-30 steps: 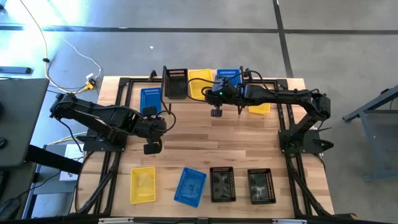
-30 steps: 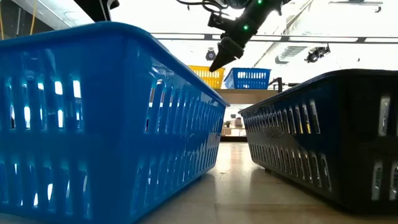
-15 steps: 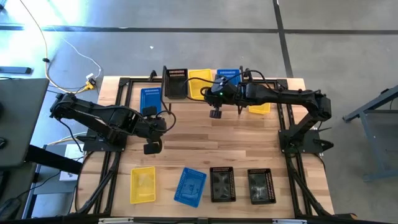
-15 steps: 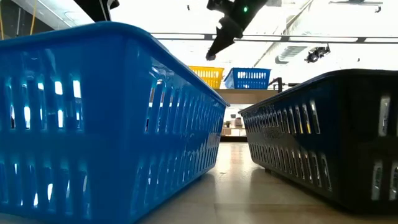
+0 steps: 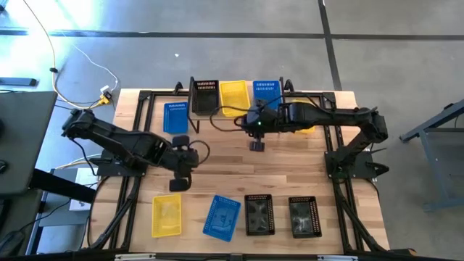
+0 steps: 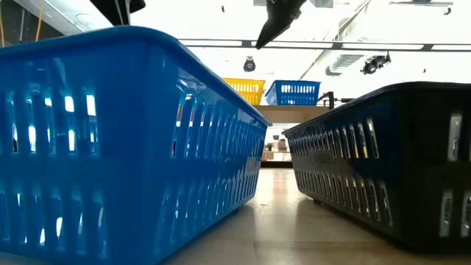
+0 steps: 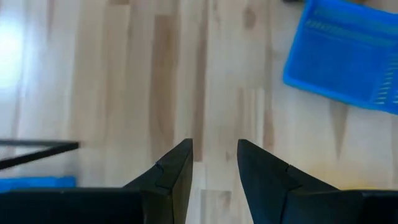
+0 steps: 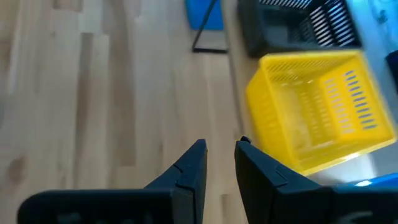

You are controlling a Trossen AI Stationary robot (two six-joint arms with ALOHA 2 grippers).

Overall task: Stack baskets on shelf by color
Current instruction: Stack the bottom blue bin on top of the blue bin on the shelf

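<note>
Shelf (image 5: 239, 110): black, yellow, blue baskets seeding colour stacks; left hand (image 5: 178, 183) and right hand (image 5: 257, 145) slightly parted, empty, above the surface (image 5: 239, 174).

Black (image 5: 206, 96), yellow (image 5: 234, 96) and blue baskets (image 5: 267, 90) side by side on the shelf (image 5: 190, 94).
</note>
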